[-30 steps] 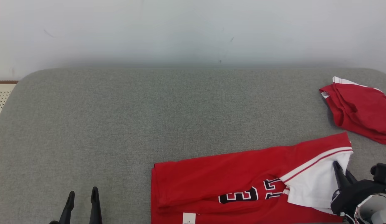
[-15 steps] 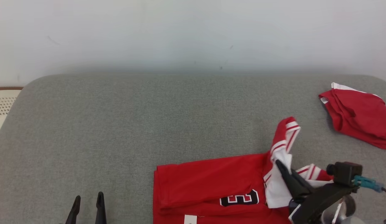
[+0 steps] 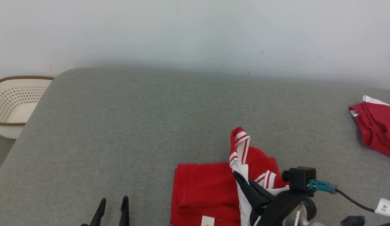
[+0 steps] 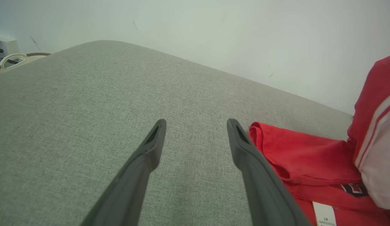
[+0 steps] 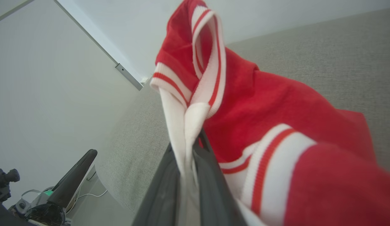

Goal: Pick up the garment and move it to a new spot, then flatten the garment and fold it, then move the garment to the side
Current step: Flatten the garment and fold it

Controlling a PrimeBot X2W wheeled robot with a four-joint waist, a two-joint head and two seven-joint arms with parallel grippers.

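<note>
The garment [image 3: 204, 188], a red jersey with white and red striped trim, lies on the grey padded table [image 3: 151, 119] at the lower middle of the head view. My right gripper [image 3: 238, 177] is shut on its white trimmed end, holding that end raised and doubled back over the flat red part. The right wrist view has the trim pinched between the fingers of the right gripper [image 5: 195, 141], and the garment [image 5: 260, 103] drapes to the right. My left gripper [image 3: 113, 204] stands open and holds nothing, just left of the garment [image 4: 301, 153], above bare table in the left wrist view [image 4: 196, 125].
A second red and white piece of clothing [image 3: 375, 125] lies crumpled at the table's right edge. A white perforated basket [image 3: 15, 103] stands beyond the table's left end. A pale wall runs behind the table.
The head camera has swung left. My right gripper has lifted the garment's right end and carried it leftwards over the rest of the garment. The left gripper stays open.
</note>
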